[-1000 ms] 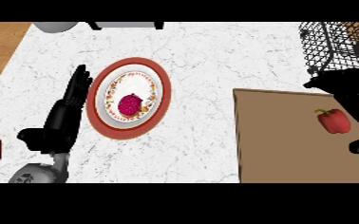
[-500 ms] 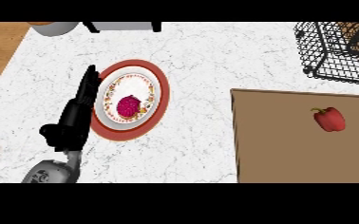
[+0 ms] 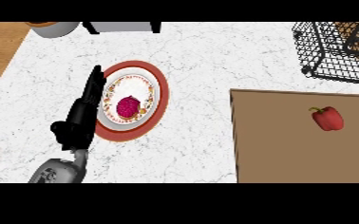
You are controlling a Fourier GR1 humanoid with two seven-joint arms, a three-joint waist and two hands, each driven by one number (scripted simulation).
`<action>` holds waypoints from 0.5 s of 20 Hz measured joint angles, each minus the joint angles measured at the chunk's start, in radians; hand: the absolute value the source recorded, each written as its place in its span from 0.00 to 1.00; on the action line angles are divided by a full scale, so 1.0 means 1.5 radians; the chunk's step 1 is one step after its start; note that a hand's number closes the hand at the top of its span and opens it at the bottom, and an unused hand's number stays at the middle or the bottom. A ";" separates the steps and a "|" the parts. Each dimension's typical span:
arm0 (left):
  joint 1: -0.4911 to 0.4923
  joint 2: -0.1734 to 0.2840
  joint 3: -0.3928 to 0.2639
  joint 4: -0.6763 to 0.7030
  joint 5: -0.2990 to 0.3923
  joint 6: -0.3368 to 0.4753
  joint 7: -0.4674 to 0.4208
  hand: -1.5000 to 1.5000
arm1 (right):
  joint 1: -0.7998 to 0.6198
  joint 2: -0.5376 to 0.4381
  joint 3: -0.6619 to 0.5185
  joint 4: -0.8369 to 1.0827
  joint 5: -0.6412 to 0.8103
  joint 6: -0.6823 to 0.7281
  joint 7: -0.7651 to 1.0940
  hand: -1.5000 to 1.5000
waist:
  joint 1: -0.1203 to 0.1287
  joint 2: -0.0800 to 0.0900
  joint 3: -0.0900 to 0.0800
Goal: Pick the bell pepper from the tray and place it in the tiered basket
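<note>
The red bell pepper (image 3: 327, 118) lies on the brown tray (image 3: 280, 142) at the right, below the black wire tiered basket (image 3: 326, 52). Well apart, across the desk (image 3: 203, 52), the left hand (image 3: 79, 121) rests with straight, relaxed fingers against the red-rimmed plate (image 3: 160, 97). Since half a second ago it is almost unmoved; the right hand is out of view.

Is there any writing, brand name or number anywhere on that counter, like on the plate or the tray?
None can be read.
plate: a coloured pattern round the rim, no letters.
tray, bell pepper and wire basket: no markings visible.
</note>
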 measured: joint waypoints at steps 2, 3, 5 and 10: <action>-0.001 -0.003 -0.002 0.002 -0.004 0.003 0.000 0.50 | 0.006 0.009 -0.012 -0.047 0.046 0.002 -0.005 0.00 | 0.003 0.001 0.000; -0.006 -0.006 -0.004 0.001 -0.006 0.005 0.003 0.50 | 0.011 0.014 -0.017 -0.069 0.068 0.004 -0.005 0.00 | 0.003 0.001 0.000; -0.008 -0.006 -0.006 0.000 -0.010 0.006 0.004 0.50 | 0.023 0.031 -0.026 -0.112 0.112 0.008 -0.006 0.00 | 0.006 0.002 0.000; -0.019 -0.011 -0.009 0.001 -0.016 0.008 0.012 0.50 | 0.060 0.066 -0.044 -0.190 0.195 0.012 -0.024 0.00 | 0.010 0.003 -0.001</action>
